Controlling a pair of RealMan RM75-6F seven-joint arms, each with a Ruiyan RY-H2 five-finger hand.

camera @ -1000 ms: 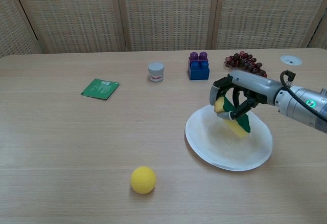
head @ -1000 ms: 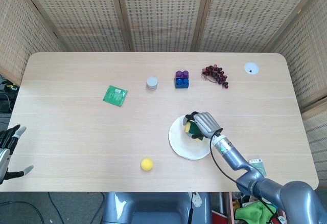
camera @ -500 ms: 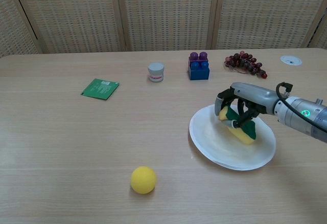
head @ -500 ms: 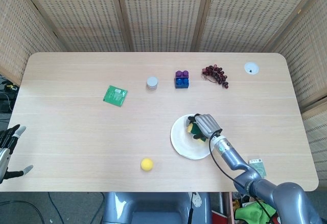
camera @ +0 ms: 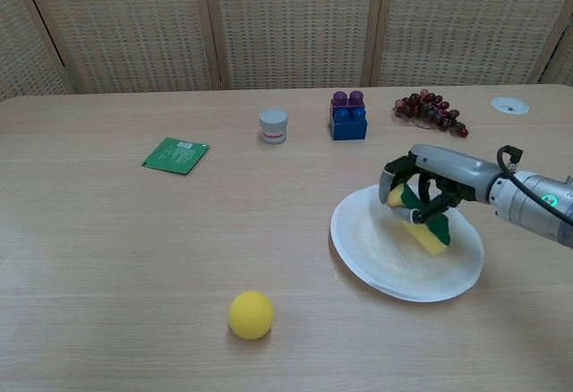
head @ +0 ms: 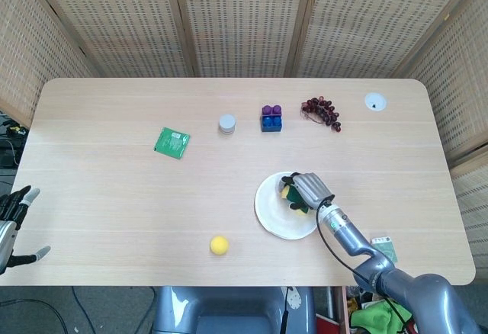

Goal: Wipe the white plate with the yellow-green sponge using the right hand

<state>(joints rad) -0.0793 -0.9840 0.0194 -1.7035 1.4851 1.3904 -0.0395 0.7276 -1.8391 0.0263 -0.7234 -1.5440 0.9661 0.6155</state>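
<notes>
My right hand [camera: 428, 186], fingers clasping the yellow-green sponge [camera: 421, 222], has dragged it rightward across the round white plate [camera: 376, 258]; wiping underway.

White plate [camera: 385, 262], yellow-green sponge [camera: 422, 223], yellow ball [camera: 251, 314], seemingly dark-red grapes [camera: 430, 111]

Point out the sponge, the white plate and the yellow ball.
sponge [camera: 432, 238], chest view, yellow lower end.
white plate [camera: 376, 258], chest view, bare left part of its surface.
yellow ball [camera: 251, 314], chest view, centre of the ball.
</notes>
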